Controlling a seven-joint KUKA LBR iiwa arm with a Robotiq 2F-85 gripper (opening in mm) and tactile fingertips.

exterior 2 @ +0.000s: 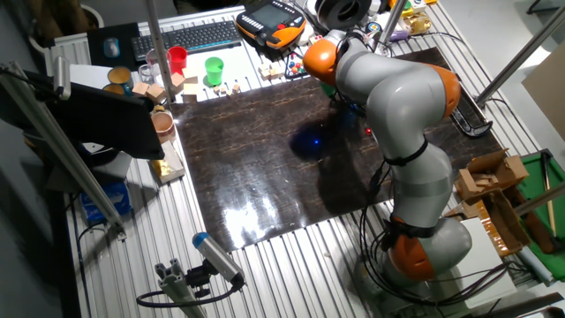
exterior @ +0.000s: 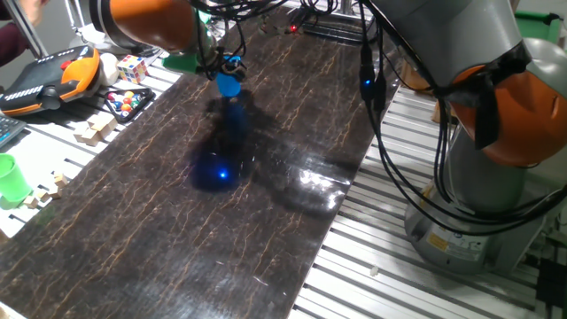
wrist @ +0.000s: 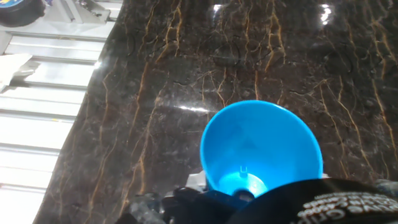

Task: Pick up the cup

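Gripper (exterior: 229, 71) clamped on cup (exterior: 229, 84), rim end pinched, cup lifted clear above dark table (exterior: 292, 221). In hand view cup fills 6 o'clock, mouth outward. Risk: thin tapered plastic could slip from pinch if arm jerks.

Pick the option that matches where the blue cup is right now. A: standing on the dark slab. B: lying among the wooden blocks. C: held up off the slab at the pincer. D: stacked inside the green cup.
C: the blue cup hangs at the pincer above the dark slab, with its blue reflection on the slab below it.
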